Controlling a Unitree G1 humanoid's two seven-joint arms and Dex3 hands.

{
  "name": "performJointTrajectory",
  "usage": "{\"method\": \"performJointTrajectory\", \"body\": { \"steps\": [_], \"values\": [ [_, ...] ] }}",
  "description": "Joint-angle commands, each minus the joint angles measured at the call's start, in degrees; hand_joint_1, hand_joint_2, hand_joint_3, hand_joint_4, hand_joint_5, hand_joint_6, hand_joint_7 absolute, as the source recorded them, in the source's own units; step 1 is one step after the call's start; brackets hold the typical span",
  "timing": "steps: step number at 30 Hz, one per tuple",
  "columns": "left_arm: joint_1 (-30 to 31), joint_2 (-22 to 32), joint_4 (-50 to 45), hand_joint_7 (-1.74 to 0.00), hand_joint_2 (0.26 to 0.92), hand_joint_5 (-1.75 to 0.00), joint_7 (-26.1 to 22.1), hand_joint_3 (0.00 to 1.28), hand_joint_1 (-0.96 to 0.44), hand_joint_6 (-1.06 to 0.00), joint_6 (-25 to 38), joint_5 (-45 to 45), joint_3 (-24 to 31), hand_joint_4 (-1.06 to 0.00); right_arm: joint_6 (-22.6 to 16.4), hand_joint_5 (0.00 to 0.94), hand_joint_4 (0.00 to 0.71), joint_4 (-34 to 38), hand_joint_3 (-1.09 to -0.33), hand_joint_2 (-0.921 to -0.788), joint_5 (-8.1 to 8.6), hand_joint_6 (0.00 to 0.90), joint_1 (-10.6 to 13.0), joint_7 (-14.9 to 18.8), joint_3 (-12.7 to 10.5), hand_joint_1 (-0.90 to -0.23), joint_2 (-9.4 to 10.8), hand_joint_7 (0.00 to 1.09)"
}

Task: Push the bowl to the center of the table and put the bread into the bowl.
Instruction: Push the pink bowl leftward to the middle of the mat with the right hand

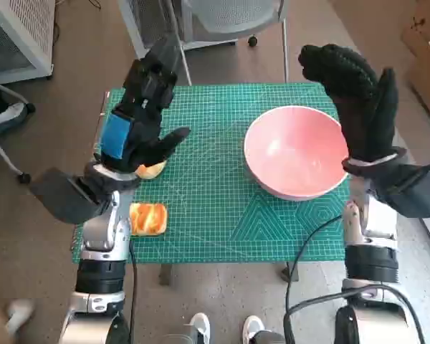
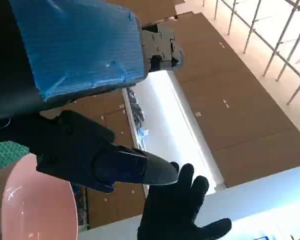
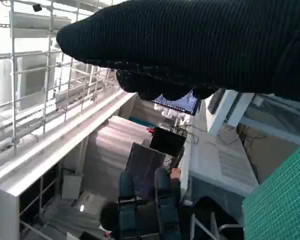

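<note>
A pink bowl (image 1: pixel 295 150) sits on the right half of the green mat (image 1: pixel 208 193), and its rim shows in the left wrist view (image 2: pixel 25 205). Two pieces of bread lie on the left: one (image 1: pixel 147 218) near the front edge, another (image 1: pixel 152 170) partly hidden under my left hand (image 1: pixel 140 107). That hand is raised above the mat with fingers spread and nothing in it. My right hand (image 1: pixel 358 100) stands upright at the bowl's right side, fingers extended, empty; I cannot tell whether it touches the rim. The gloved right hand also appears in the left wrist view (image 2: pixel 182 210).
A chair (image 1: pixel 229 18) stands behind the table and a white rack (image 1: pixel 21 29) at the back left. Cardboard boxes (image 1: pixel 426 50) are at the far right. A person's feet (image 1: pixel 226 330) show below the table's front edge. A person sits in the right wrist view (image 3: pixel 140 200).
</note>
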Motion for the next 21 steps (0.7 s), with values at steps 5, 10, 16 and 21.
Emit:
{"method": "performJointTrajectory", "body": {
  "steps": [5,10,16,21],
  "values": [
    [0.6,0.6,-0.6,-0.37,0.915,0.00,-0.2,0.16,-0.48,0.00,-0.4,0.1,0.1,0.00,0.5,0.002,0.287,1.5,-0.625,-0.921,0.73,0.333,0.8,1.0,-0.6,-0.610,0.0,0.00],
    [0.7,0.7,-0.7,-0.38,0.916,0.00,-0.3,0.16,-0.48,0.00,-0.3,0.1,0.1,0.00,0.5,0.001,0.288,1.5,-0.618,-0.921,0.85,0.336,0.8,1.1,-0.8,-0.613,0.1,0.00],
    [0.7,0.7,-0.5,-0.38,0.916,0.00,-0.5,0.16,-0.48,0.00,-0.3,-0.1,0.1,0.00,0.6,0.001,0.287,1.1,-0.613,-0.921,0.85,0.337,1.0,0.8,-0.8,-0.613,0.4,0.00],
    [0.8,0.7,-0.5,-0.38,0.917,0.00,-0.6,0.16,-0.48,0.00,-0.2,-0.2,0.2,0.00,0.5,0.000,0.287,1.3,-0.604,-0.921,0.86,0.337,1.0,0.7,-0.9,-0.616,0.5,0.00]
  ]
}}
